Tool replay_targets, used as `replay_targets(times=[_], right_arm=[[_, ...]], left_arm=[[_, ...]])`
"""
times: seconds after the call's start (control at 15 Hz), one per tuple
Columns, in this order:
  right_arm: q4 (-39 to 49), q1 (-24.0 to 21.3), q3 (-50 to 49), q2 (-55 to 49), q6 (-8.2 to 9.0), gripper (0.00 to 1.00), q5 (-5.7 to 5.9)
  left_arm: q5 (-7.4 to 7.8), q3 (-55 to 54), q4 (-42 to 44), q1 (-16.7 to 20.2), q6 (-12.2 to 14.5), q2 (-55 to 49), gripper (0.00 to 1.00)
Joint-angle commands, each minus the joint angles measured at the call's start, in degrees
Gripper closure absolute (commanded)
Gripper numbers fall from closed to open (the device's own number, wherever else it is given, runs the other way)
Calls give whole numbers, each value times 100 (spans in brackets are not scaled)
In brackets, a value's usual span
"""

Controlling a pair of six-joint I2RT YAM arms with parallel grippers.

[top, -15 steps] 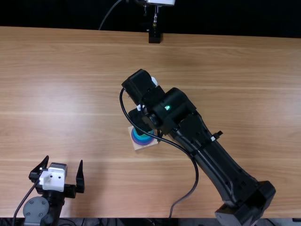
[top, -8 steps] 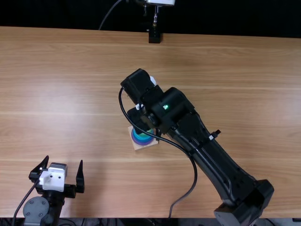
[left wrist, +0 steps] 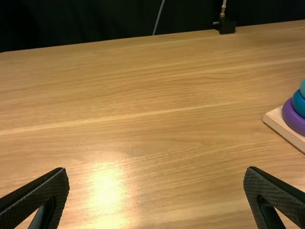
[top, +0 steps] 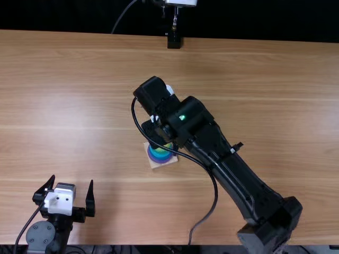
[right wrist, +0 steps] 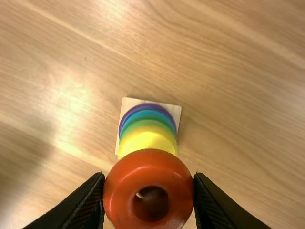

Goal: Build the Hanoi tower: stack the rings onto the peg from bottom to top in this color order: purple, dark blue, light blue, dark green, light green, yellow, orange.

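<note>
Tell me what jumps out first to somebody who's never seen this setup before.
Most likely the glossy orange ring, held between the right arm's fingers. Next comes the colorful stack of rings, yellow uppermost, on a pale square base near the table's middle. From above, the big black right arm also stands out, slanting from the lower right to the middle.

Rings number at least five: one orange ring, one yellow ring, one purple ring, at least one blue ring and at least one green ring; overlap prevents an exact total. Wooden base: one. Table: one. Hands: two, a left hand and a right hand. Black fixture at the table's far edge: one.
</note>
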Motion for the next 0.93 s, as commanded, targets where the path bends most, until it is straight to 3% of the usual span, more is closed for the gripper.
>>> replay_targets(times=[0.0,0.27,0.33,0.4,0.47,0.67,0.87], right_arm=[[14,3,92,154,21,100,-5],[-7,-6,83,163,32,100,5],[-49,-6,83,163,42,67,-5],[-91,3,31,163,32,13,16],[-91,3,-13,154,32,0,47],[14,-6,75,119,32,0,58],[99,-33,426,67,11,0,237]], left_arm=[[49,-607,-440,72,98,-67,0],[49,-607,-440,72,98,-67,0],[49,-607,-440,72,98,-67,0],[49,-607,-440,72,98,-67,0],[49,-607,-440,72,98,-67,0],[49,-607,-440,72,98,-67,0],[49,-607,-440,72,98,-67,0]])
